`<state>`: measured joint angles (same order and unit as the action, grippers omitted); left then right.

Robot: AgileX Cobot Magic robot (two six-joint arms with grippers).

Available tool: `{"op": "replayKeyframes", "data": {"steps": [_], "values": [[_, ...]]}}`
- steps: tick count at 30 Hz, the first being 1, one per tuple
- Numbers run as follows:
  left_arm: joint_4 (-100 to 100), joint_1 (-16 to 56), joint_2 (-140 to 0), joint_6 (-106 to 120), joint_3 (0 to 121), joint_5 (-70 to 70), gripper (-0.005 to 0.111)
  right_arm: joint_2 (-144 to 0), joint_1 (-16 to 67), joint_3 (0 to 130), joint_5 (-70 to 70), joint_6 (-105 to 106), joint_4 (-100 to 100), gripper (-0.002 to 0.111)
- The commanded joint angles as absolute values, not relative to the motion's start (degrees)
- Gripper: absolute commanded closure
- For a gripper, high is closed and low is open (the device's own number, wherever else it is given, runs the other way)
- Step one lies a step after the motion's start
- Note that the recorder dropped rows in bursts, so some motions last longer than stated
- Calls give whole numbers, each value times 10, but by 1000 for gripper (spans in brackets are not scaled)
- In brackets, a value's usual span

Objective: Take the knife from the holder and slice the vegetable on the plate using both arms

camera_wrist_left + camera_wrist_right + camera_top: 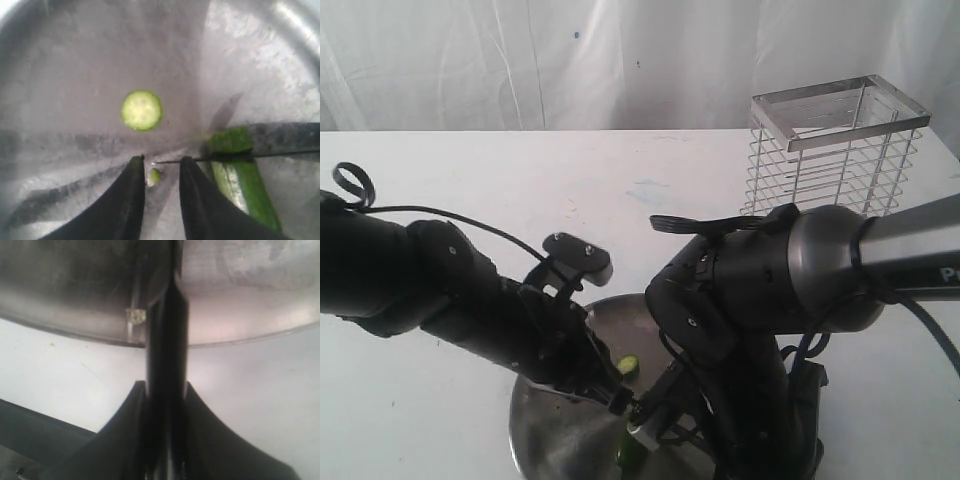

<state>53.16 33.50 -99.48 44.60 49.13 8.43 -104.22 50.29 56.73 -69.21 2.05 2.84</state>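
Knife (235, 156): seen edge-on in the left wrist view as a thin dark line. It lies across the upper end of the vegetable (242, 185), and its tip reaches the gap between the left fingertips.

Vegetable: lies on the plate (75, 60), just beside one finger of the left gripper (162, 161).
- A round slice (141, 110), pale inside, lies apart on bare steel.
- A small green scrap (154, 176) sits in the gap between the fingers.

Left gripper: jaws apart, nothing pinched, tips low over the plate.

Right gripper (166, 387): clamped on the knife's black handle (167, 340). The blade runs out over the plate's rim.

Edges and room:
- Right wrist view shows the rim curving, with open white table beyond it.
- A pale speck (136, 315) sits just inside the rim.
- In the exterior view both arms crowd the plate's middle, and the frame's lower edge cuts the plate off.
- The table (520, 170) lies bare toward the back.
- The holder (835, 150) stands upright at the far right, well apart from the plate.
- White cloth (520, 60) hangs behind.

Writing: one pale letter, perhaps a "P", on the right arm (820, 265), cut off by the frame's edge. Not readable further.

View differences: only the exterior view shows the holder and the left arm (420, 280). Only the left wrist view shows blade meeting vegetable. Only the right wrist view shows the grip on the handle.
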Motion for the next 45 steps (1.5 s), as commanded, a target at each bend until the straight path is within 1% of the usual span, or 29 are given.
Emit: {"op": "replayKeyframes", "data": {"steps": [1, 6, 11, 15, 23, 25, 28, 29, 36, 45], "values": [[548, 348, -1052, 447, 487, 93, 76, -1041, 502, 566, -700, 28, 30, 108], [534, 342, -1052, 447, 487, 111, 76, -1041, 502, 566, -700, 28, 32, 108], [511, 307, -975, 447, 487, 137, 76, -1041, 502, 566, -700, 28, 34, 108], [487, 275, -923, 447, 487, 201, 76, -1041, 502, 566, -700, 28, 38, 108], [484, 276, -913, 434, 470, 237, 76, -1041, 502, 566, -700, 28, 48, 108], [493, 276, -913, 436, 461, 238, 71, -1041, 502, 566, -700, 28, 48, 108], [518, 294, -913, 458, 452, 236, 57, -1041, 502, 568, -700, 28, 48, 108], [530, 306, -915, 466, 452, 232, 54, -1041, 502, 569, -700, 28, 48, 108], [540, 368, -938, 472, 452, 175, 55, -1041, 502, 599, -700, 28, 41, 108], [540, 368, -966, 472, 452, 160, 55, -1056, 502, 620, -700, 40, 37, 108]]}}
